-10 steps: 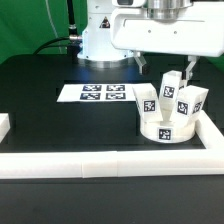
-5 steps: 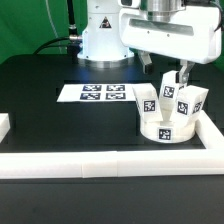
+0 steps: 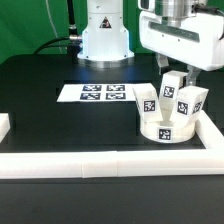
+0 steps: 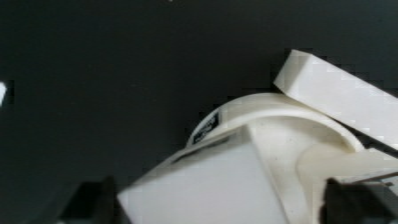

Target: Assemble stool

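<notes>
Black worktop is bounded by white border rails (image 3: 110,163). Above the stool (image 3: 170,108), assembled near the corner where two rails meet, the gripper (image 3: 177,68) is seen; it is open, not gripping. Square black-and-white tags are borne on the legs; no writing is readable.

backdrop: green cloth (image 3: 35,22) | table (image 3: 60,125): black, matte | border rails (image 3: 100,163): white | light: even

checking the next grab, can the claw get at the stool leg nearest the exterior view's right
Probably yes. The claw hangs just above the legs, and that leg leans outward from the seat with the claw beside its top; the white rail sits lower, beside the seat.
</notes>
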